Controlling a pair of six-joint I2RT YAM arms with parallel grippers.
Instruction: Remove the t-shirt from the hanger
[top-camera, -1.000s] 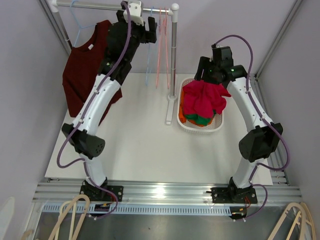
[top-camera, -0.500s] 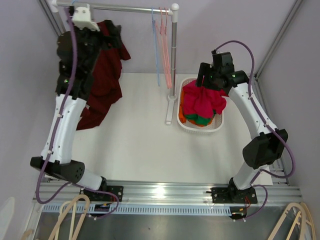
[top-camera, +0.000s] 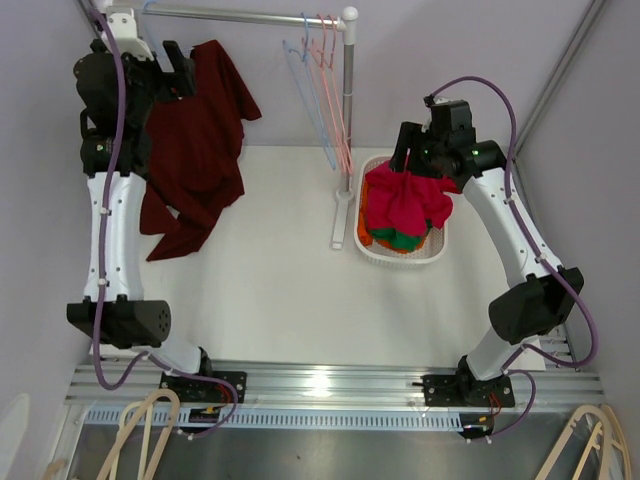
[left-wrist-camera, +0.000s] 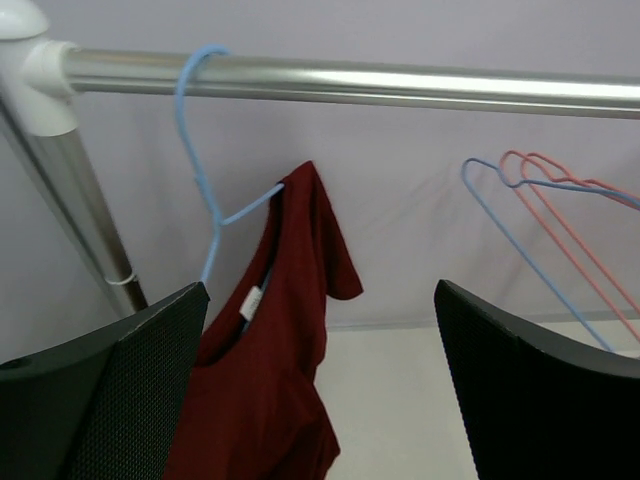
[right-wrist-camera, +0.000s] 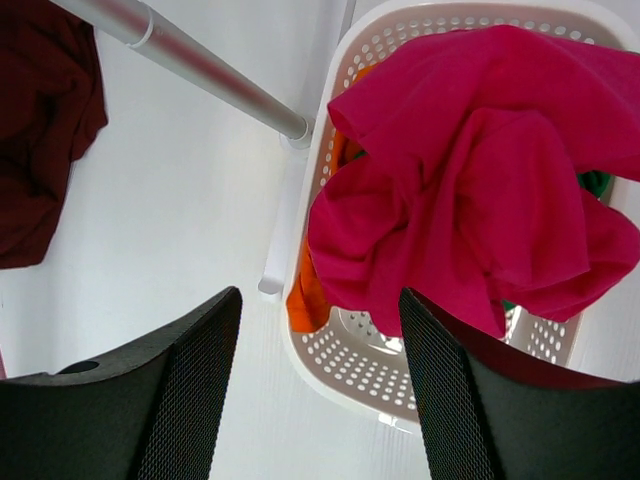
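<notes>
Surface: white table (top-camera: 280, 290), matte, boxed in by pale lilac walls. An aluminium frame runs along the 6 o'clock edge, where both arm bases sit.

A metal rail (left-wrist-camera: 350, 82) spans the 12 o'clock side. Its upright post (top-camera: 347, 130) stands on the table near 1 o'clock. Empty wire hangers (top-camera: 325, 60), blue and pink, hang together at the post end of the rail.

A white perforated basket (top-camera: 400, 257) sits at 2 o'clock, just beside the post foot. It is heaped with a magenta garment (right-wrist-camera: 470, 190), with orange and green cloth under it.

The dark red t-shirt (top-camera: 195, 150) is at 10 o'clock, on a blue hanger (left-wrist-camera: 205, 170) hooked over the rail. It hangs lopsided: one hanger arm enters the neck opening and the fabric droops in folds below.

The left gripper (left-wrist-camera: 320, 290) is raised at 10–11 o'clock, facing the rail. Its jaws are spread wide and hold nothing. In its wrist view the shirt lies toward 8 o'clock, partly behind the left finger, with no contact visible.

The right gripper (right-wrist-camera: 320, 300) hovers over the basket, jaws apart and empty. The shirt is well off toward its 10 o'clock.
</notes>
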